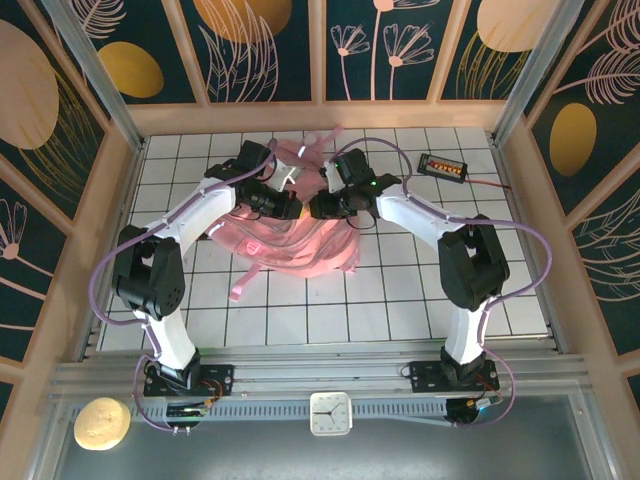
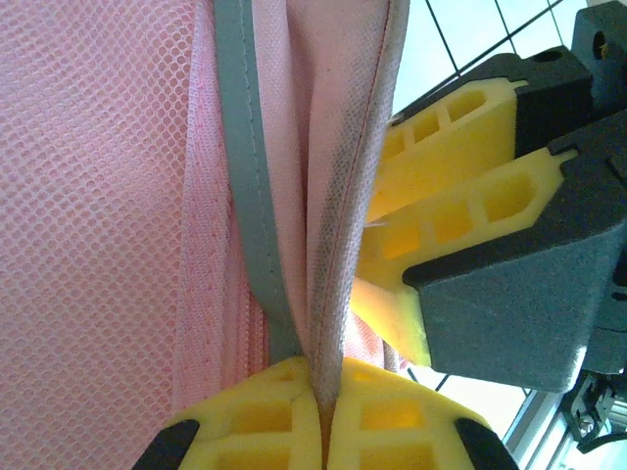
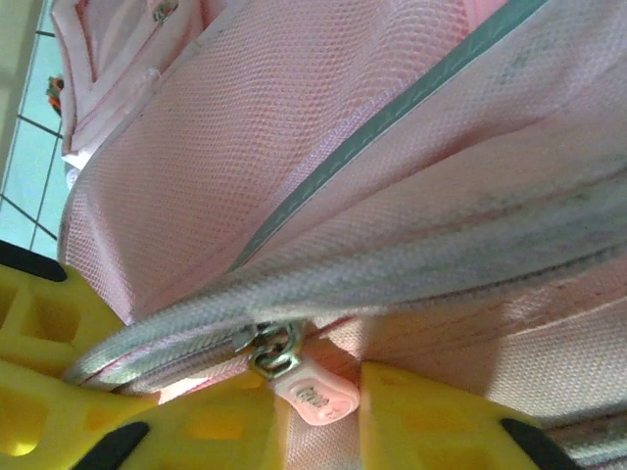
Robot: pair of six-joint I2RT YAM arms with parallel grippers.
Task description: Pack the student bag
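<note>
1. Slipping off the zip pull (image 3: 315, 395) is the first risk. The right gripper (image 3: 318, 403) is closing its pads around the small pink tab, at 6 o'clock in its wrist view. The bite may end up shallow, so a sideways tug could pop the tab free.
2. The left gripper (image 2: 323, 416) is clenched on a fold at the zip edge of the student bag (image 1: 300, 240), beside a grey strip (image 2: 250, 196). If that pinch has only loose fabric, the seam may go slack and the slider (image 3: 266, 351) could jam.
3. The bag lies slumped at the centre of the table (image 1: 400, 300), a little toward 12 o'clock. The left arm reaches in from 9 o'clock and the right from 3 o'clock. Being soft, the bag would probably drag along instead of letting the zip run, unless the two pulls oppose each other.
4. The grippers sit just beside each other, so a pull toward 9 o'clock could knock their fingers together.
5. Loose mesh (image 3: 294, 137) near the zip track (image 3: 411, 274) could catch in the slider.
</note>
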